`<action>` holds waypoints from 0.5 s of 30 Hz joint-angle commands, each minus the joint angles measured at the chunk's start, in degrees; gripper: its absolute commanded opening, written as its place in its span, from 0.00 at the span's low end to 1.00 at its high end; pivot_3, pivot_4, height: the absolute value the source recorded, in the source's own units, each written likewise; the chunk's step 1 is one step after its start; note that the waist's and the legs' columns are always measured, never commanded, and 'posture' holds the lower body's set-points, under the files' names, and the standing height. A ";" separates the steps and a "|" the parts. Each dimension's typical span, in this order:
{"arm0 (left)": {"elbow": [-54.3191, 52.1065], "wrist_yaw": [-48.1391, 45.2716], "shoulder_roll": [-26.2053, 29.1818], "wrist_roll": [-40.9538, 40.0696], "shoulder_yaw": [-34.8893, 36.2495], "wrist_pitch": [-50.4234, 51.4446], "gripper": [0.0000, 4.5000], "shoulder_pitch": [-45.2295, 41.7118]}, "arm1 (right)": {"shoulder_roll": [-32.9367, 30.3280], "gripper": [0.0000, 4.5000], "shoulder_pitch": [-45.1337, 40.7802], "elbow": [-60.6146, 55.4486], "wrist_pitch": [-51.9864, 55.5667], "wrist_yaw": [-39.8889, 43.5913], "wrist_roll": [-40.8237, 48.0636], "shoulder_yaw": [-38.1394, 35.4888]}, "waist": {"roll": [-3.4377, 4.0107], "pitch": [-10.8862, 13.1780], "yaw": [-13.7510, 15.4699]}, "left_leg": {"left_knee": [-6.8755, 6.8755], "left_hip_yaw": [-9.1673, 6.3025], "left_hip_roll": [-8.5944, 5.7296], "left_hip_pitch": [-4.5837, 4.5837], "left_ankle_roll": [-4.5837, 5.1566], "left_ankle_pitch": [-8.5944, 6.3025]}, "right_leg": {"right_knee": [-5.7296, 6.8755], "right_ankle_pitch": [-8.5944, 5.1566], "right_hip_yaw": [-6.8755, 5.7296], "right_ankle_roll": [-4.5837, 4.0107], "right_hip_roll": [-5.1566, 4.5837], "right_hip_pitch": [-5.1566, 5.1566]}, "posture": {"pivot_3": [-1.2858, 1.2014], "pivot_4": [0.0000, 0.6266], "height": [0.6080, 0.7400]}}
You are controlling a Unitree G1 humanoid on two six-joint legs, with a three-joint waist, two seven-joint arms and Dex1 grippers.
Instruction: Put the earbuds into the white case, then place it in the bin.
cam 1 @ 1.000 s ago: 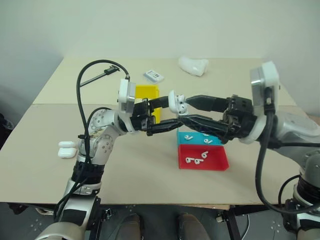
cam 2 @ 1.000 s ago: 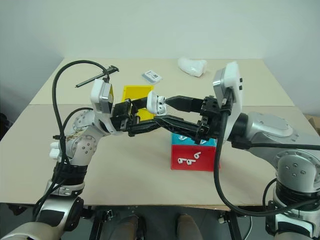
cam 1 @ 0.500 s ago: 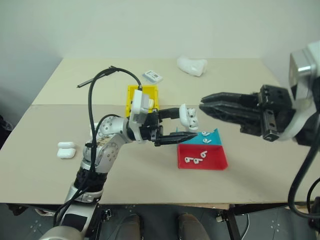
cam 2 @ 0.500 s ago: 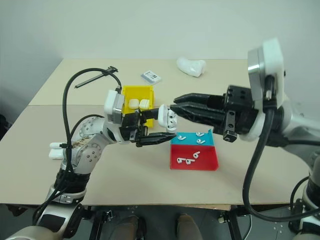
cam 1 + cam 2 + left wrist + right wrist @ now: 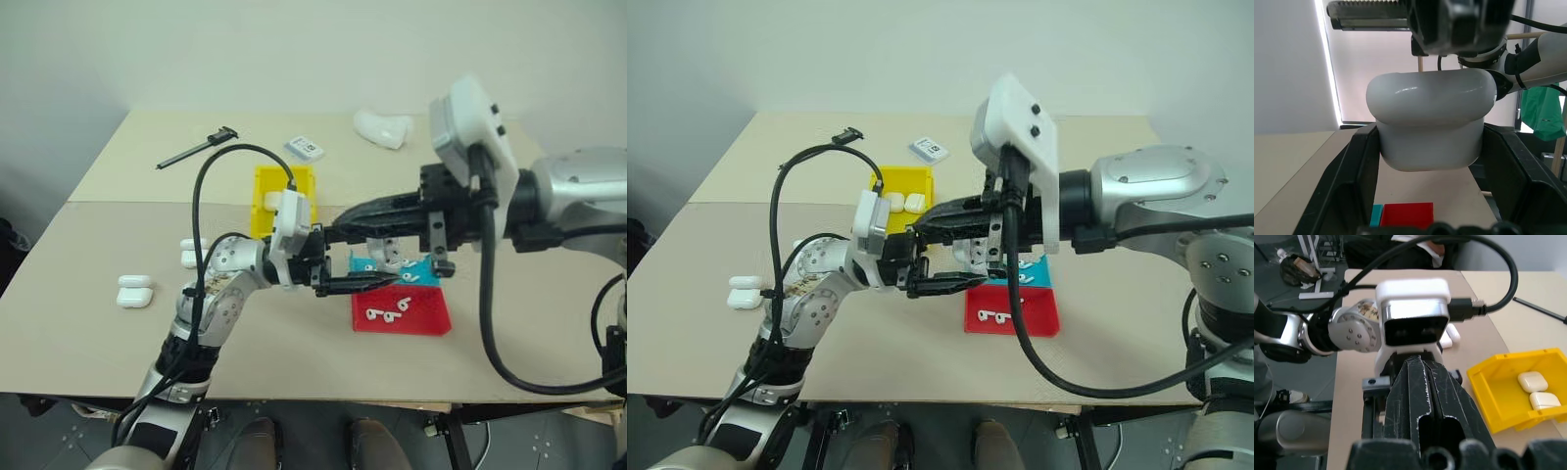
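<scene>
Left wrist view: the white case (image 5: 1431,117), a glossy rounded pebble with its lid open, sits clamped between the two black fingers (image 5: 1339,183) of the left gripper (image 5: 345,278). The head views show that gripper holding the case in the air above the middle of the table (image 5: 108,323), just beside the blue tray (image 5: 428,269) and the red tray (image 5: 431,318). The right gripper (image 5: 1422,377) has its jaws pressed together with nothing between them, and its tip rests on or just over the top of the case. Loose earbuds (image 5: 383,312) lie in the red tray, more in the blue one.

The bin (image 5: 270,186), bright yellow, stands behind the left gripper toward the far edge and already holds two cases (image 5: 902,203). Spare cases (image 5: 133,291) lie near the left edge. A lumpy white object (image 5: 383,127), a small card (image 5: 304,148) and a black tool (image 5: 196,147) sit along the far edge.

Risks, as a judgement: the case is smooth and gripped only at its sides, so a hard downward push from the right gripper could squeeze it out or tilt it. Carried carelessly toward the bin, the left arm's cable could snag.
</scene>
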 commanded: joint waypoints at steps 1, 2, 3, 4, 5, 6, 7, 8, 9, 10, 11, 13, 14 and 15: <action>-1.65 0.97 0.03 -0.86 2.83 -1.91 0.62 -0.97 | -3.98 0.01 3.23 -1.52 -0.34 3.24 -1.98 -3.44 | 0.00 0.00 -0.08 | 0.00 -0.01 -0.01 0.00 0.00 0.00 | 0.00 0.00 0.00 0.00 0.00 0.00 | 0.52 0.24 1.00; -1.64 1.18 0.17 -0.91 3.18 -1.97 0.62 -1.01 | -4.64 0.01 4.06 -1.50 -0.29 3.40 -2.03 -4.15 | 0.00 0.00 -0.12 | 0.00 -0.02 0.00 0.01 0.00 0.00 | 0.01 0.00 -0.01 0.00 0.01 0.01 | 0.52 0.24 1.00; -1.72 1.39 0.41 -0.91 3.57 -2.04 0.62 -0.99 | -5.17 0.01 4.94 -1.54 -0.52 3.32 -2.28 -5.03 | 0.00 0.00 -0.19 | 0.00 -0.03 0.01 0.02 0.00 0.00 | 0.02 0.00 -0.02 0.00 0.01 0.03 | 0.52 0.24 1.00; -1.79 1.62 0.57 -0.96 4.05 -2.12 0.62 -0.89 | -5.24 0.01 5.77 -1.43 -0.89 3.00 -2.27 -6.21 | 0.00 0.00 -0.30 | 0.00 -0.02 0.00 0.05 0.00 0.00 | 0.04 0.00 -0.01 0.00 0.01 0.03 | 0.52 0.24 1.00; -1.89 2.04 0.74 -1.09 4.67 -2.14 0.62 -0.73 | -5.05 0.01 6.41 -1.00 -0.85 2.09 -1.70 -7.67 | 0.00 0.00 -0.44 | 0.00 -0.01 0.01 0.05 0.00 0.00 | 0.06 0.00 0.02 0.00 0.01 0.02 | 0.52 0.24 1.00; -2.02 2.60 0.88 -1.09 5.27 -2.15 0.62 -0.52 | -4.50 0.01 7.21 -0.84 -1.31 1.02 -1.47 -9.20 | 0.00 0.00 -0.50 | 0.00 -0.02 0.03 0.07 0.00 0.00 | 0.06 0.00 0.02 0.00 0.04 0.03 | 0.52 0.24 1.00; -2.19 3.18 0.97 -1.05 5.76 -2.15 0.62 -0.27 | -3.68 0.01 8.07 -0.88 -2.15 0.11 -1.38 -10.63 | 0.00 0.00 -0.50 | 0.00 -0.02 0.03 0.07 0.00 0.00 | 0.07 0.00 0.03 0.00 0.04 0.02 | 0.52 0.24 1.00; -2.40 4.49 0.91 -0.88 6.55 -2.16 0.62 0.12 | -2.42 0.01 9.32 -0.65 -3.10 -1.08 -0.62 -12.73 | 0.00 0.00 -0.51 | 0.00 -0.03 0.04 0.08 0.00 0.00 | 0.07 0.00 0.02 0.00 0.05 0.03 | 0.52 0.24 1.00; -2.60 6.63 0.59 -0.27 7.47 -2.33 0.62 0.64 | -0.77 0.01 11.05 -0.88 -4.62 -2.44 -0.58 -14.93 | 0.00 0.00 -0.49 | 0.00 -0.03 0.04 0.08 0.00 0.00 | 0.06 0.00 0.01 0.00 0.05 0.04 | 0.52 0.24 1.00; -2.81 9.78 -0.13 0.78 8.38 -2.58 0.62 1.16 | 0.59 0.01 13.07 -1.33 -6.01 -3.53 -1.16 -16.78 | 0.00 0.00 -0.45 | 0.00 -0.04 0.03 0.08 0.00 0.00 | 0.05 0.00 0.02 0.00 0.05 0.06 | 0.52 0.24 1.00; -3.01 14.05 -1.02 2.27 9.28 -2.30 0.62 1.51 | 1.84 0.01 15.77 -2.19 -7.82 -4.35 -2.99 -18.17 | -0.01 -0.01 -0.30 | 0.01 -0.03 0.02 0.07 0.00 0.00 | 0.08 0.00 0.05 0.01 0.04 0.05 | 0.52 0.24 1.00; -3.02 20.24 -2.46 5.54 10.21 -3.24 0.62 2.03 | 3.43 0.01 19.73 -3.90 -10.27 -5.88 -5.90 -19.26 | -0.01 -0.01 -0.15 | 0.01 -0.06 0.01 0.05 0.00 0.00 | 0.03 0.01 0.02 0.03 0.01 0.08 | 0.52 0.24 1.00; -2.26 25.84 -3.69 8.53 10.95 -3.19 0.62 1.79 | 4.31 0.01 22.28 -5.53 -12.12 -7.38 -9.23 -18.48 | -0.02 -0.01 0.02 | 0.01 -0.06 -0.01 0.04 0.00 0.00 | 0.03 0.01 0.02 0.05 -0.02 0.07 | 0.52 0.24 1.00; -1.15 31.08 -4.87 11.41 11.61 -3.20 0.62 1.31 | 5.11 0.01 24.37 -7.03 -13.79 -8.84 -12.33 -17.42 | -0.02 0.00 0.17 | 0.01 -0.07 -0.02 0.04 0.00 0.00 | 0.02 0.02 0.01 0.06 -0.02 0.09 | 0.52 0.24 1.00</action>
